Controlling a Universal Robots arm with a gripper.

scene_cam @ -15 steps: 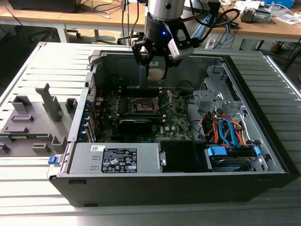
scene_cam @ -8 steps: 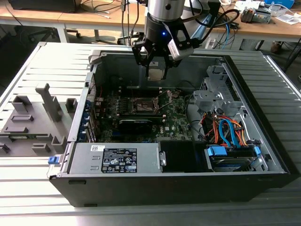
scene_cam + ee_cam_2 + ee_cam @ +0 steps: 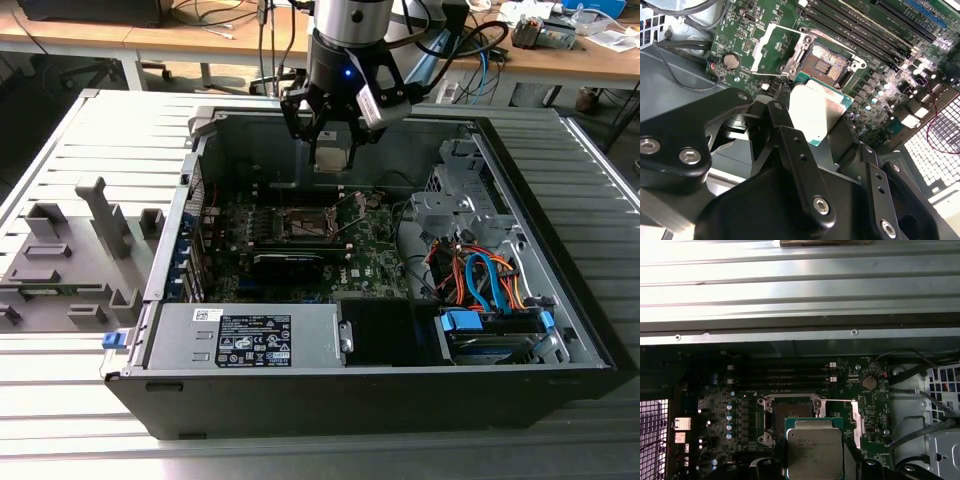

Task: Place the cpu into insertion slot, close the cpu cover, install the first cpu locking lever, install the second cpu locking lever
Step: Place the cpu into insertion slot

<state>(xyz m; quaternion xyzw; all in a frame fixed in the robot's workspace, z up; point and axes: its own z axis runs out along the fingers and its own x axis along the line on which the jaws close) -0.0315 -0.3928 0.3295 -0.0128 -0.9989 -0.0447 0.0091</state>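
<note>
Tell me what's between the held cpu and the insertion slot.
Nothing: in the exterior view the cpu hangs above the open insertion slot with bare air between; the second wrist view shows the cpu cover swung aside.

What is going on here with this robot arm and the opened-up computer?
The arm's hand is holding the cpu over the motherboard inside the open computer case. The insertion slot close by is empty, and the cpu cover is swung open beside it. The chip is not yet seated.
</note>
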